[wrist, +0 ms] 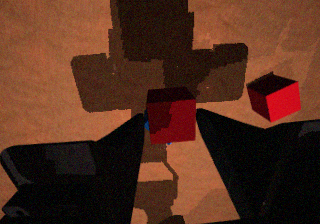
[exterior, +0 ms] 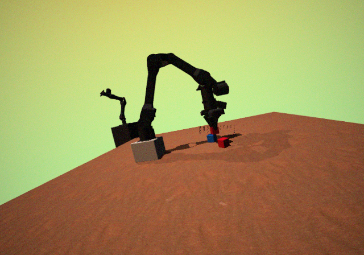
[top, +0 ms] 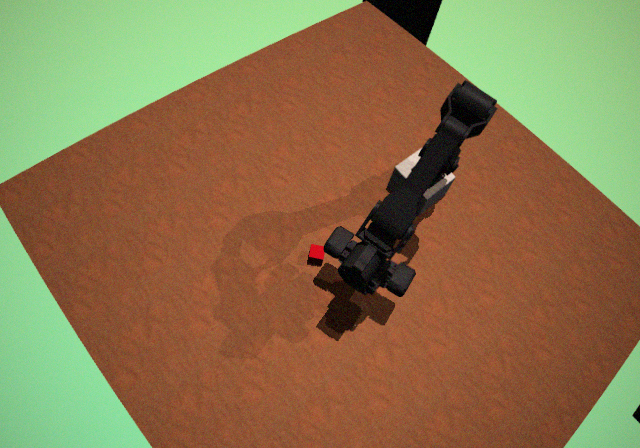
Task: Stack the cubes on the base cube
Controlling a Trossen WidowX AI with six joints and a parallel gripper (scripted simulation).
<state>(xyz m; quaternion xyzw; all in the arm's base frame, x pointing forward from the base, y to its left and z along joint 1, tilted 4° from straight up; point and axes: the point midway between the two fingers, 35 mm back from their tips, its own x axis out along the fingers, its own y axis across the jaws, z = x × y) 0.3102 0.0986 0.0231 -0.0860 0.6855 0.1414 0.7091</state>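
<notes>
The blue base cube stands on the table, mostly hidden under a red cube in the wrist view, where only slivers of blue show. That red cube rests on the blue cube, looks level and is offset toward the right in the exterior view. My gripper points down around this upper red cube. Its fingers are parted, with a narrow gap on each side of the cube. The other red cube lies on the table close beside the base. The arm hides the stack in the top view.
The arm's pale block-shaped base stands on the brown table. A second dark arm on a dark block stands behind it at the table's edge. Arm shadows fall across the table around the cubes.
</notes>
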